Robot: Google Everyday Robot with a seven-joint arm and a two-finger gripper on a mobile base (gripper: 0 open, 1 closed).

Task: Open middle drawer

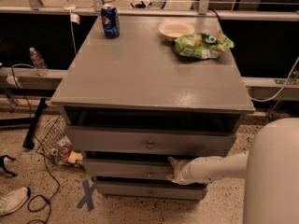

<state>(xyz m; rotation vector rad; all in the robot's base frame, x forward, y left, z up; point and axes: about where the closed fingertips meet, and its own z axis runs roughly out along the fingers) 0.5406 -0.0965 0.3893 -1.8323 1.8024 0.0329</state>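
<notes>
Gripper [174, 170] pressing up against middle drawer [124, 168] front, just at 3 o'clock of its knob [149, 174]. Jaws apart or together? Apart tbh. White arm [215, 167] reaching in from 3 o'clock. Middle drawer sitting between top drawer [112, 140] and bottom drawer [121, 189]. On surface [140, 73]: Pepsi can [110, 21] sitting at 11, bowl [176, 30] and chip bag [202, 45] at 1.
</notes>
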